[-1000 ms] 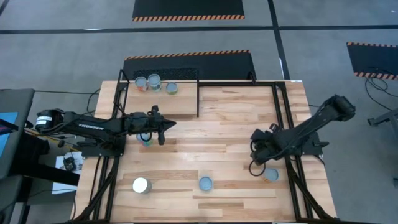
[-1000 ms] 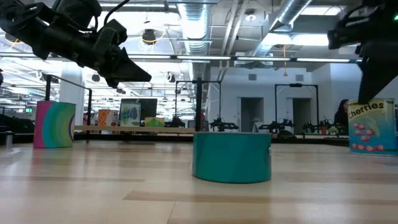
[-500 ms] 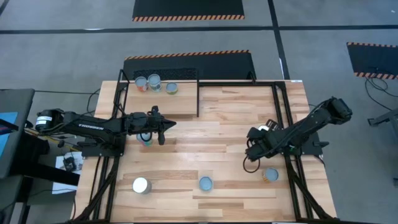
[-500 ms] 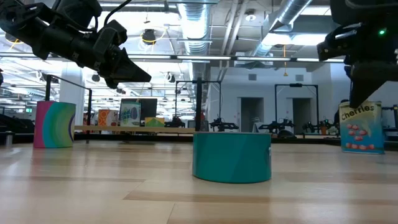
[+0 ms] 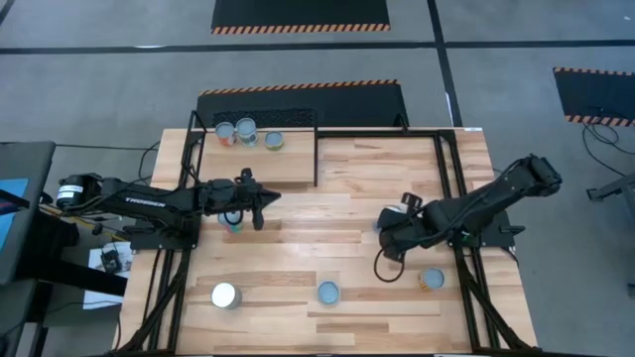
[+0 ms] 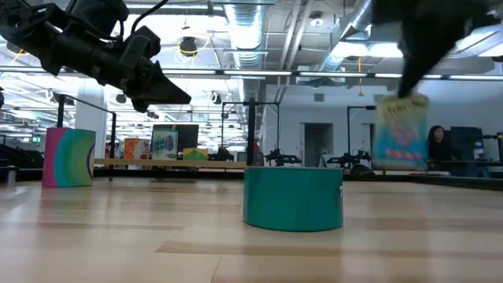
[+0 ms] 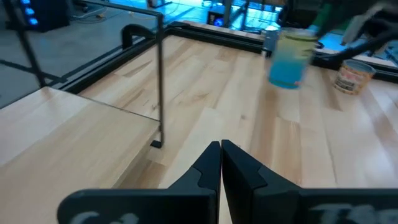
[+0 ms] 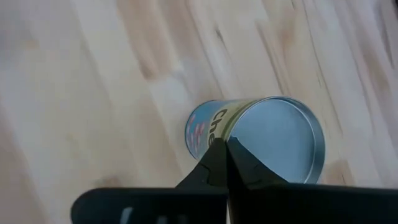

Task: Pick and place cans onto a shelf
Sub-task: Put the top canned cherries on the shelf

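My right gripper (image 5: pixel 389 233) hangs over the table's right half, shut on a blue can labelled with cherries (image 6: pixel 401 130), which also shows in the left wrist view (image 7: pixel 291 57) and the right wrist view (image 8: pixel 255 146). My left gripper (image 5: pixel 260 203) is shut and empty above the table, just off the shelf's near edge. The shelf (image 5: pixel 288 164) stands at the far left, a raised wood platform in a black frame, with three cans (image 5: pixel 246 132) upright on it. Another can (image 5: pixel 232 223) stands on the table under my left arm. My right gripper has the cherry can at the rim of its silvery top (image 8: pixel 244 117), where the two shut fingers meet; the fingers cover the exact spot. They come from above, slanting down. The can hangs below them, slightly tilted, its bottom (image 6: pixel 399 165) clear of the table.
A squat teal can (image 6: pixel 293 198) stands near the front middle, a white-topped can (image 5: pixel 226 295) at the front left, and an orange-labelled can (image 5: pixel 432 280) at the front right. Black frame rails (image 5: pixel 444 159) run along the table's sides. Bare planks lie between the two arms.
My right gripper has gone toward the table's left and up, rolling its wrist. The cherry can, which stood on the table at the right, has come up with it, is lifted clear, and now hangs nearer the middle.
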